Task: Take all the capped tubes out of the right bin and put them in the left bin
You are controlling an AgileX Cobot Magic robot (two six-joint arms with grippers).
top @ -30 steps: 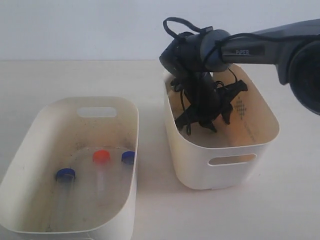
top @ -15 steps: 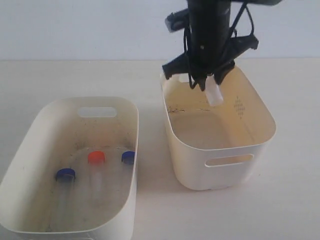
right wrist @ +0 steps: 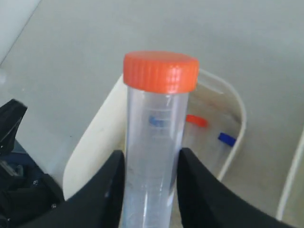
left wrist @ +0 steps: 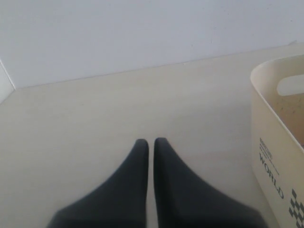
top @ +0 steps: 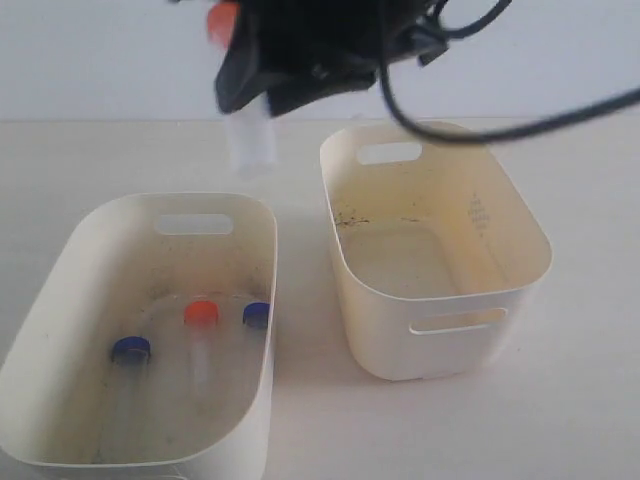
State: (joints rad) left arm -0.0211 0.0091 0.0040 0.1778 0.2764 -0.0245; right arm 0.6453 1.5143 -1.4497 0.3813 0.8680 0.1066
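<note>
The right gripper point(right wrist: 151, 187), blurred and cut off at the exterior view's top, clamps an orange-capped tube point(right wrist: 154, 142) upright, high over the table point(top: 100, 160) near the left bin point(top: 60, 250). Three capped tubes point(top: 201, 330) lie in that bin, their clear bodies faint. The right bin point(top: 440, 350) stands beside it. The left gripper point(left wrist: 148, 145) is pressed closed on nothing.

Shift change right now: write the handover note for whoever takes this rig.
Left gripper: shut, empty, over the table beside the left bin.
Right gripper: shut on an orange-capped tube, held in the air near the left bin's far end.
Left bin: two blue-capped tubes and a second orange-capped tube lie inside.
Right bin: no tubes show inside.
Done: three tubes moved, the fourth lifted out.
Left: release the held tube into the left bin.
</note>
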